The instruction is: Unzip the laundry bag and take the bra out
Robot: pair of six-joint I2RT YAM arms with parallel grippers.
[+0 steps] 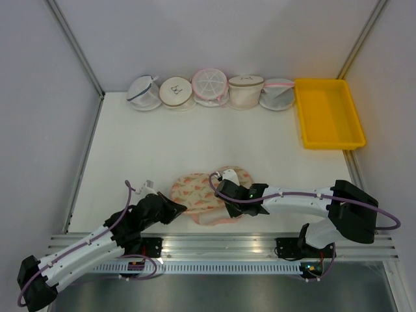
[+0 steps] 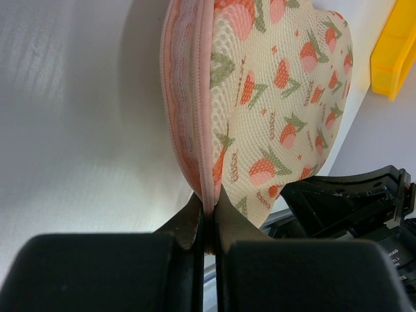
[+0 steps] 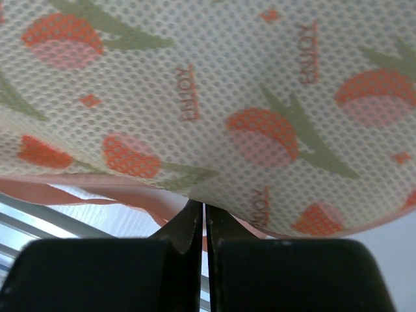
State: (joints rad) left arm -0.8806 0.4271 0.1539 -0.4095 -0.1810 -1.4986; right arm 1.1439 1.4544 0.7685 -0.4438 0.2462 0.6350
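Black fingers of the left gripper [image 2: 208,209] are pinched tight on the pink zip seam of the laundry bag [image 2: 273,97]. From the top camera I see that left gripper [image 1: 179,209] at the bag's 8 o'clock end. The right gripper [image 3: 205,211] is clamped on the pink trim under the printed mesh [image 3: 208,97]. Overhead, it [image 1: 222,188] sits towards the bag's 4 o'clock side. The laundry bag [image 1: 198,188] lies on the white table [image 1: 162,143], just ahead of the arm bases. Far off at 12 o'clock runs a row of round mesh bags [image 1: 209,88], with a yellow tray [image 1: 330,145] at 2 o'clock.
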